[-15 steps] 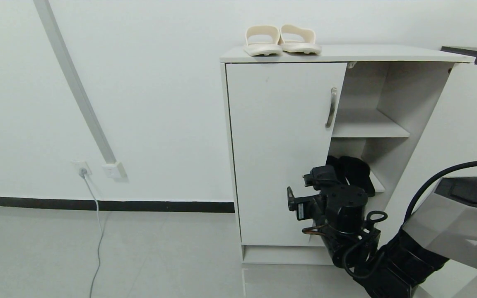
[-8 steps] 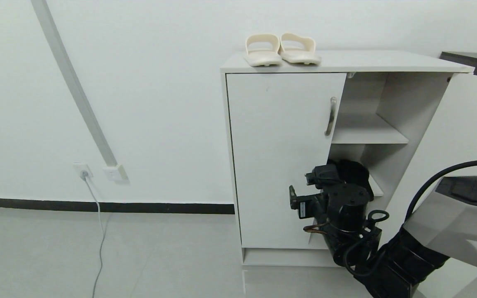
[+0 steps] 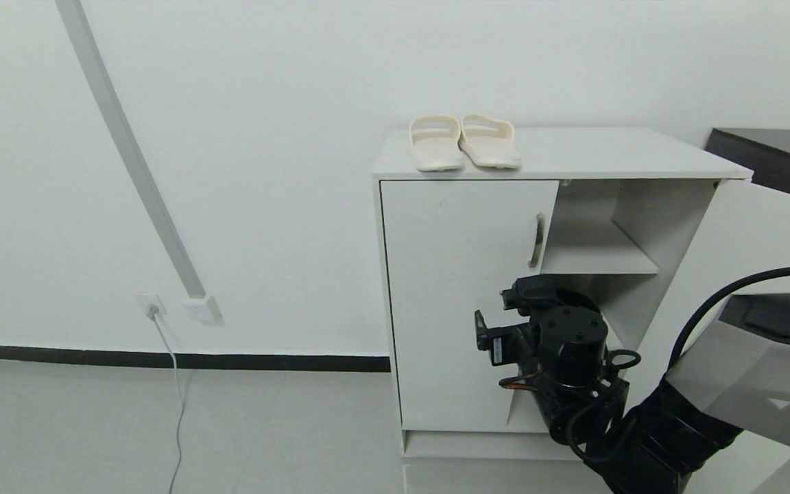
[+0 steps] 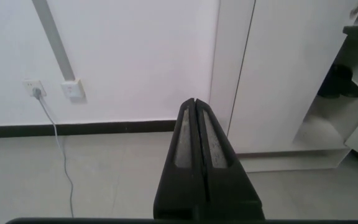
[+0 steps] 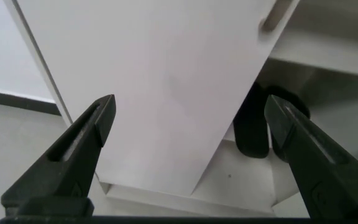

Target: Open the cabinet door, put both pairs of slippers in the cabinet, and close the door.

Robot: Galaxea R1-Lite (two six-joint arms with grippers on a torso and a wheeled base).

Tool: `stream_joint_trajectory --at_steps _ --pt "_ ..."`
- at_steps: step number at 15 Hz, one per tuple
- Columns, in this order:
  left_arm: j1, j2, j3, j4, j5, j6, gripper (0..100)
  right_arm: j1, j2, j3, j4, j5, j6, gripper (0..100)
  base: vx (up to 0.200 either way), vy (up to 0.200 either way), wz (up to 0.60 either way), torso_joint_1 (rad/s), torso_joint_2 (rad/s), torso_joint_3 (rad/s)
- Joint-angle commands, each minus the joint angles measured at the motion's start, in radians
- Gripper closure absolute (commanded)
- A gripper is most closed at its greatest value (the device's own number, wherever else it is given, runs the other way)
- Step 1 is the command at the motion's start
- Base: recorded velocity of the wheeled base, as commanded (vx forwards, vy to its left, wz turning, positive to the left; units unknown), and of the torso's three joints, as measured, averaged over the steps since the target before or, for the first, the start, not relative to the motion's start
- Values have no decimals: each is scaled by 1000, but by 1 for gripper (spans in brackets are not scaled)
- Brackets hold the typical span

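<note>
The white cabinet stands against the wall. Its left door is closed and its right door is swung open. A beige pair of slippers lies on the cabinet top near the left. A black pair of slippers sits on the lower shelf inside and also shows in the left wrist view. My right gripper is open with nothing in it, in front of the closed door's free edge, short of the black pair. My left gripper is shut and empty, low over the floor left of the cabinet.
The upper shelf inside is bare. A wall socket with a hanging cable and a slanted conduit are on the wall to the left. Dark furniture stands behind the open door. Grey floor spreads to the left.
The whole head view has shifted, so the cabinet sits lower in the picture: the camera moved. The black slippers, seen behind my right arm before, are now covered by it.
</note>
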State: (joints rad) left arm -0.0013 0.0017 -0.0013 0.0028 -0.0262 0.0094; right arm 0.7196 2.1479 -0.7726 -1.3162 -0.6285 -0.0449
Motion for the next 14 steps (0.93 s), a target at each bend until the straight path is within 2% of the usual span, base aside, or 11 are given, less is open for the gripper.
stream_joint_trajectory --at_steps 1,14 --pt "0 1 0 0 0 0 100 0 1 1 0 0 0 0 0 0 0 144 -471 -330" --pt "0 1 0 0 0 0 100 0 7 2 -2 0 0 0 0 0 0 189 -508 -319"
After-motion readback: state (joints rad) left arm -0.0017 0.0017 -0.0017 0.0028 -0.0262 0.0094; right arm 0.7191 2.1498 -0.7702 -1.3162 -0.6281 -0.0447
